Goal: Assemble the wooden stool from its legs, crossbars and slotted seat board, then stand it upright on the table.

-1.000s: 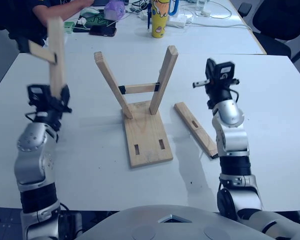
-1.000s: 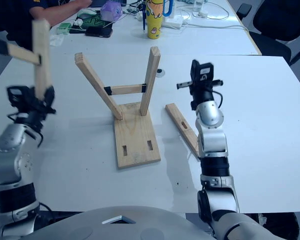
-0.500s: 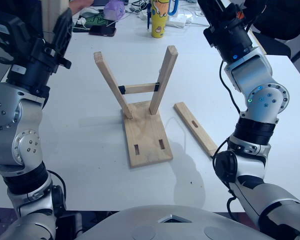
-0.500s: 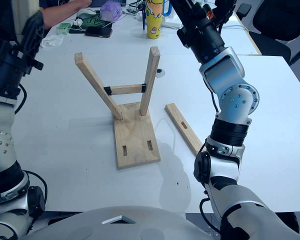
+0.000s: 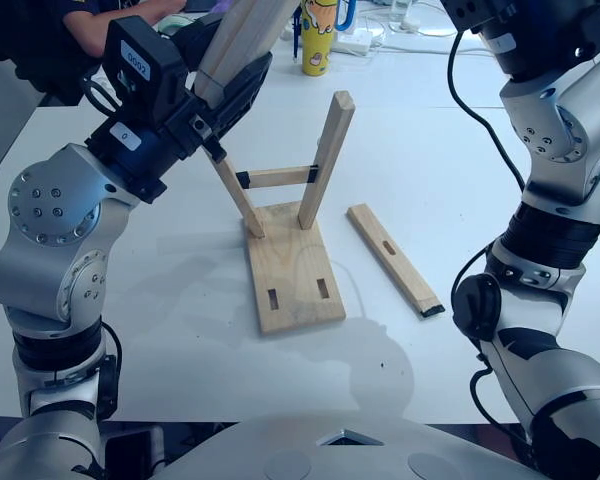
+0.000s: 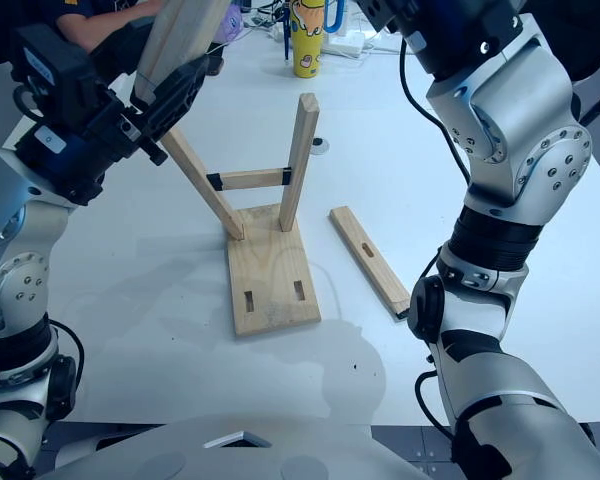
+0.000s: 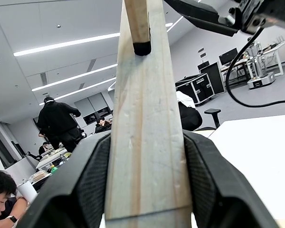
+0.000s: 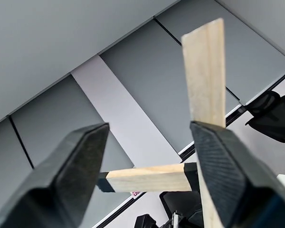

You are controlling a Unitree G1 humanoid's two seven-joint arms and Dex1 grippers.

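- Bright, even overhead light falls on the white surface (image 5: 430, 170).
- Long ceiling strips (image 7: 66, 43) glow in the left wrist view.
- Soft, wide arm shadows spread over the surface around the seat board (image 5: 290, 265).
- The right wrist view looks across at dim grey wall panels (image 8: 133, 61).

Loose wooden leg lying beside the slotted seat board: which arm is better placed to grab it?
Probably right. The loose wooden leg lies to the right of the slotted seat board; the right gripper is open, while the left gripper clamps another wooden leg with crossbar.
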